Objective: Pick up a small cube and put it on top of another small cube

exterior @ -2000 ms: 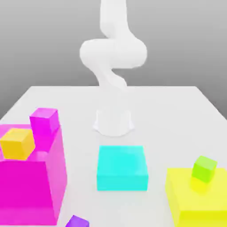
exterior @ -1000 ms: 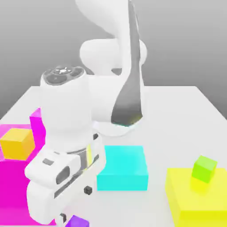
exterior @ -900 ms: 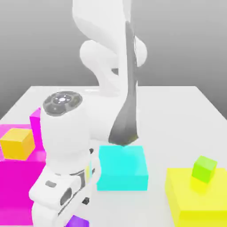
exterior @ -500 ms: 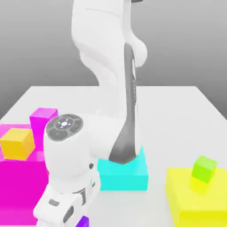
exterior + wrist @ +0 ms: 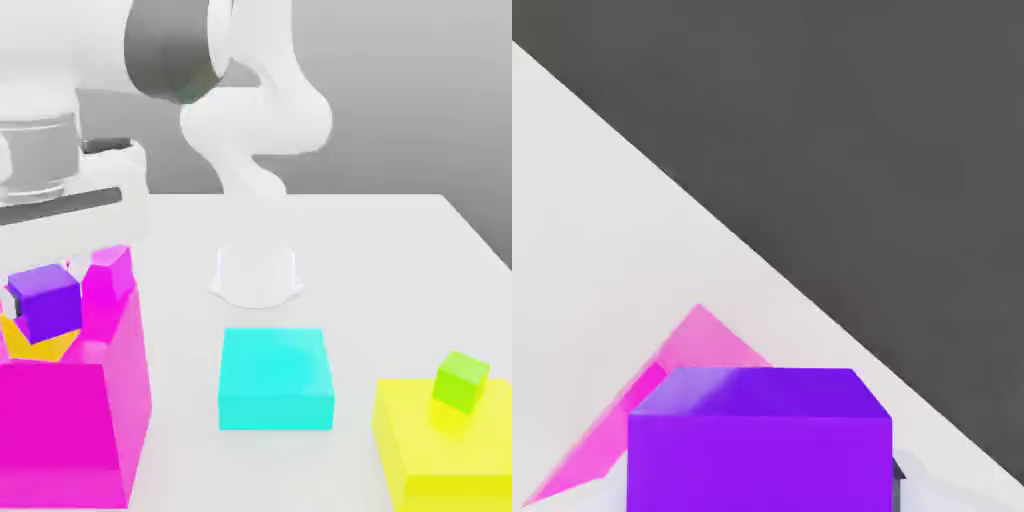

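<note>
Your pincer (image 5: 45,290) grips the purple cube (image 5: 48,303), which overlaps the orange-yellow cube (image 5: 38,347) on the big magenta block (image 5: 60,430) in the exterior view. Square the purple cube's faces to the one beneath, centre it, lower gently, and release only once seated. No brands, labels or writing are readable.

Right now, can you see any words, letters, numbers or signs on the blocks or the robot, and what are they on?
There are none that I can read. The small purple cube, the flat cyan block and the big yellow block are plain. The white robot arm shows no word or number either.
</note>
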Action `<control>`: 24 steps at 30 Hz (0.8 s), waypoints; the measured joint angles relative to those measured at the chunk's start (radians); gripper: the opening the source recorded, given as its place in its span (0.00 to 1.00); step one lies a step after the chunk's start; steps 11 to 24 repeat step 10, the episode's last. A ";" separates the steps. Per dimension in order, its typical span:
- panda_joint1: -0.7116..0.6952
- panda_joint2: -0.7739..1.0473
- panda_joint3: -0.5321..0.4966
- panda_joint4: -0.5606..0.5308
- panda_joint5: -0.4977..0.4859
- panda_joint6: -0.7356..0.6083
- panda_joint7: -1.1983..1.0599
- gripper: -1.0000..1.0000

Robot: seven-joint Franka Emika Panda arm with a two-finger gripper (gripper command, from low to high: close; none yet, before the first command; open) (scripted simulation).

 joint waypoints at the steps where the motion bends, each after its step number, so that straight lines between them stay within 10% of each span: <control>1: -0.010 -0.025 -0.005 0.006 0.001 -0.037 0.027 0.00; 6: -0.022 0.016 -0.019 -0.080 0.037 0.061 0.047 0.00; 7: -0.023 0.026 -0.020 -0.095 0.040 0.086 0.045 1.00; 24: -0.023 0.026 -0.020 -0.095 0.040 0.086 0.045 1.00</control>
